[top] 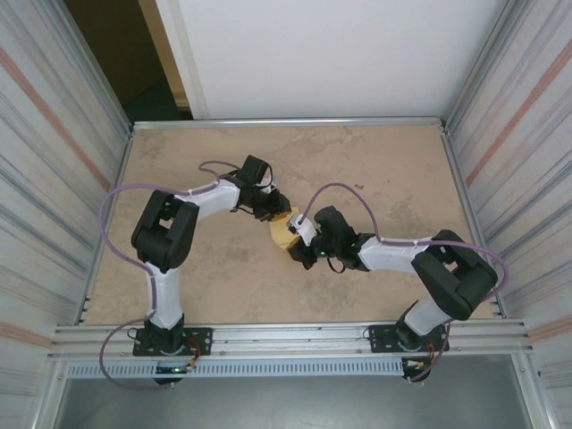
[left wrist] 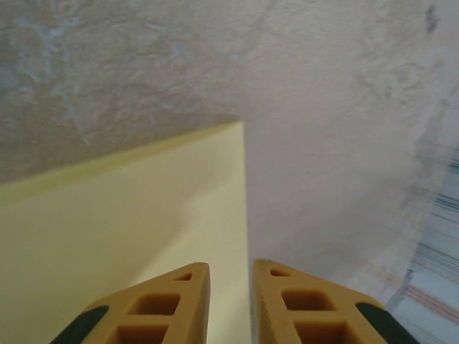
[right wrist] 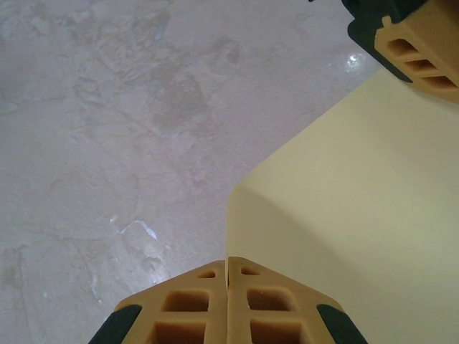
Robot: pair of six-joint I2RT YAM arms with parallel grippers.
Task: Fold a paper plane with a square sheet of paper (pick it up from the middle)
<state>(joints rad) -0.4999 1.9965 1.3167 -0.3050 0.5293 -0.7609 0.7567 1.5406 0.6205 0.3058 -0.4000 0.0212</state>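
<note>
The square sheet of paper (top: 283, 231) is pale yellow and sits mid-table between the two grippers, partly folded with one flap raised. My right gripper (top: 296, 241) comes in from the right. In the right wrist view the right gripper (right wrist: 227, 259) is shut on the paper (right wrist: 358, 215), whose edge runs in between the fingertips. My left gripper (top: 278, 215) reaches in from the left. In the left wrist view the left gripper (left wrist: 229, 266) has its jaws a narrow gap apart, with the right edge of the paper (left wrist: 122, 229) lying in that gap. One left finger (right wrist: 419, 43) hangs over the sheet's far side.
The table (top: 384, 170) is a mottled beige surface boxed in by metal-framed walls (top: 500, 116) at left, right and back. A metal rail (top: 295, 335) runs along the near edge by the arm bases. Purple cables loop over both arms.
</note>
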